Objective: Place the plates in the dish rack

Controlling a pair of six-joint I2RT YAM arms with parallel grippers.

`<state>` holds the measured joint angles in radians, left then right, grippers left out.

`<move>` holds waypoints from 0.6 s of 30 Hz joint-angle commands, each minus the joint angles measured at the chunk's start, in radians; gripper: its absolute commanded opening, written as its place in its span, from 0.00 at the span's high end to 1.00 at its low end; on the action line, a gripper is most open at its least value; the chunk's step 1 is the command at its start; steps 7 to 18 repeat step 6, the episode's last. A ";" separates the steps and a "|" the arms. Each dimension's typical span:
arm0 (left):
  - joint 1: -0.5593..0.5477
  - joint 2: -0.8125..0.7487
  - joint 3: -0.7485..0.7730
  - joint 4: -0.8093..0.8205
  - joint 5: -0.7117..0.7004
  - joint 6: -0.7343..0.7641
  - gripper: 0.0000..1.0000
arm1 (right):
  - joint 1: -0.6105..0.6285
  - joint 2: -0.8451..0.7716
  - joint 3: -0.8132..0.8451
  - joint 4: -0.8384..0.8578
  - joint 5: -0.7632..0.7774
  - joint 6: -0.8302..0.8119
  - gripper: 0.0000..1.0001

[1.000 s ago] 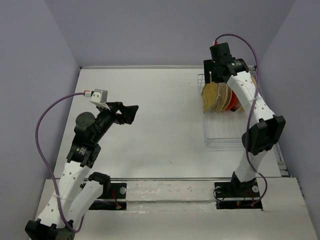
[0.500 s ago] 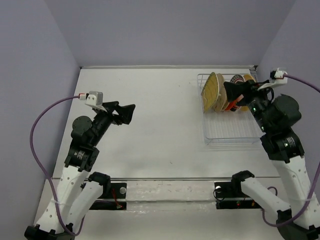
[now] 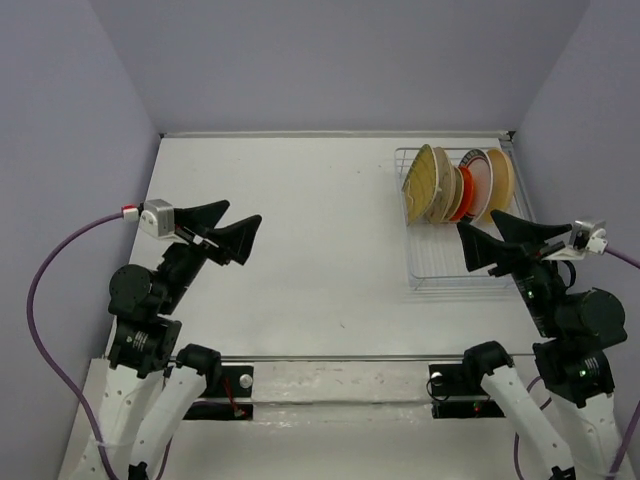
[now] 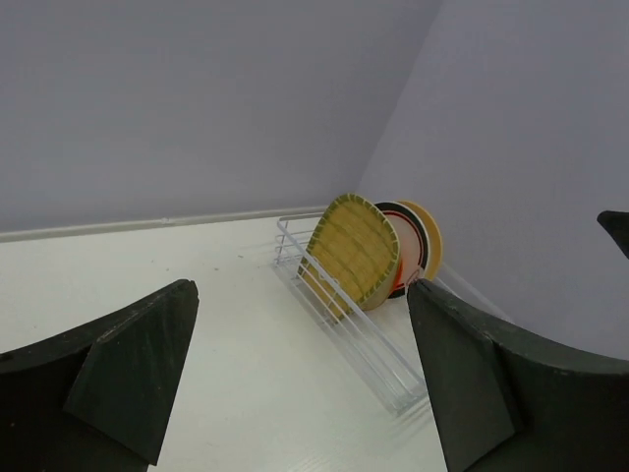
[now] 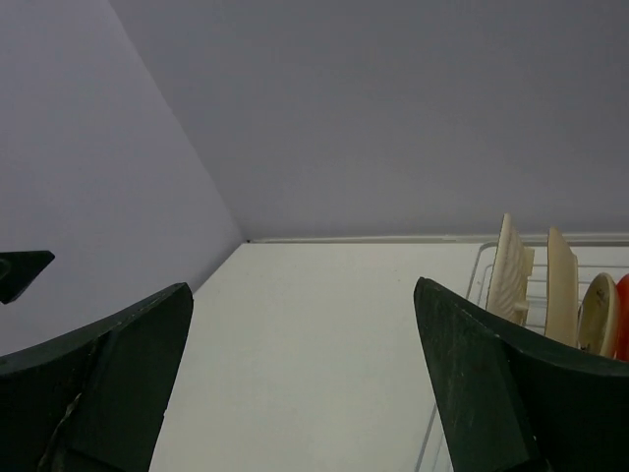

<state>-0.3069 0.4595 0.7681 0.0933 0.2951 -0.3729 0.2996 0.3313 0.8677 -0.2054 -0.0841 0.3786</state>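
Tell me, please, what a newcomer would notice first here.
A row of colourful round plates stands on edge in the white wire dish rack, at the far right of the white table. The left gripper and right gripper, black two-finger claws, hang open and empty.

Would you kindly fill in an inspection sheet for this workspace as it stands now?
Surface: white table, no spills seen.
Job's things: white wire dish rack at the far right; plates stand on edge in a row at its far end.
Clutter: nothing seen.
Grippers: left gripper and right gripper both open, fingers empty, held above the table.
Cables: purple cable loops from the left wrist, away from the rack.
Surroundings: plain lavender walls on three sides.
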 commanded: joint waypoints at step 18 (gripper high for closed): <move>-0.005 -0.009 0.106 0.048 0.059 -0.040 0.01 | -0.007 -0.112 0.043 0.063 0.069 0.000 0.00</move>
